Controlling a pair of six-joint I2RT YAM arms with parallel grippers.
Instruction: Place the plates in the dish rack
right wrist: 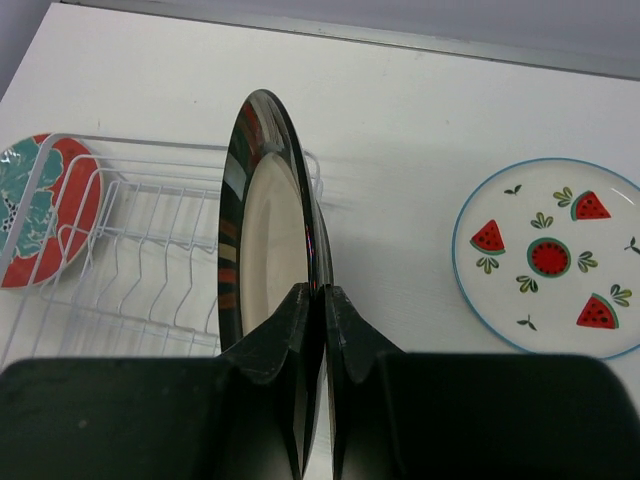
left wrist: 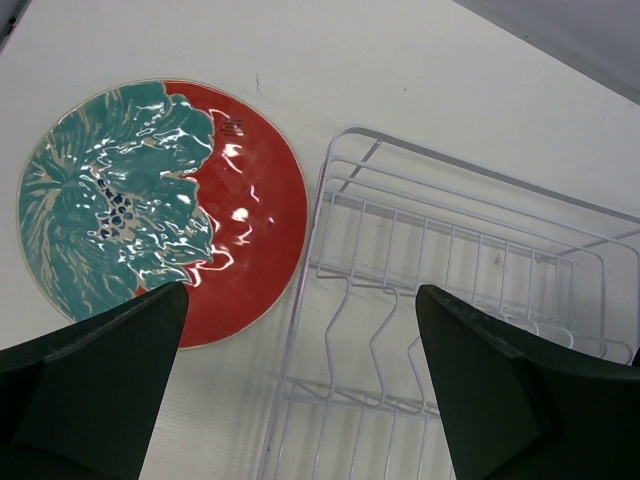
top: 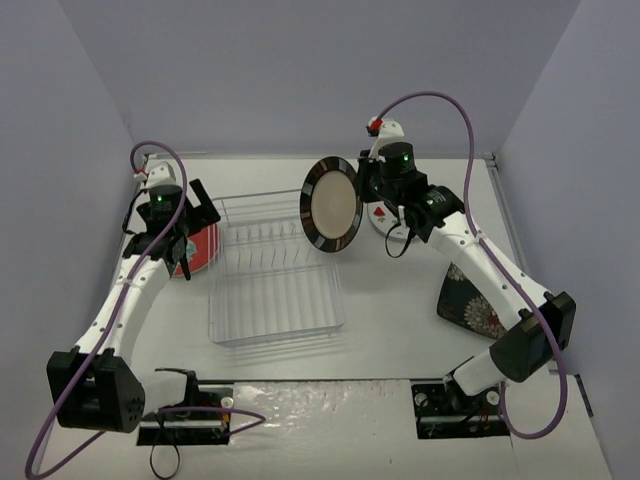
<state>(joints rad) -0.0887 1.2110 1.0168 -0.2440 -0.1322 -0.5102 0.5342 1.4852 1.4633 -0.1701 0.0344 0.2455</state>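
Pale grey-lilac walls (top: 300,70) close in a white worktop (top: 400,300) on three sides. The dish rack (top: 275,270), a clear wire basket with rows of upright prongs, sits left of centre on it.

The right tool (right wrist: 320,292) is clenched on the right rim of the striped-rim plate (right wrist: 265,230), one finger on each face. The plate stands on edge, nearly upright, with its shiny tan centre turned toward the rack. In the overhead view it hangs at the rack's far right corner. Whether its edge touches the wires cannot be told.

The watermelon plate (right wrist: 550,255) lies flat on the worktop to the right of the held plate, partly under the right arm when seen from above. The black square plate (top: 470,305), patterned with white flowers, lies nearer the right arm's base, well apart from the rack, partly covered by the arm.

The left tool (left wrist: 300,300) is released, its jaws spread wide. It hovers over the line where the red plate (left wrist: 160,210) meets the rack's left side. That plate lies flat just beside the rack, its teal flower facing up, its rim very close to the wire frame.
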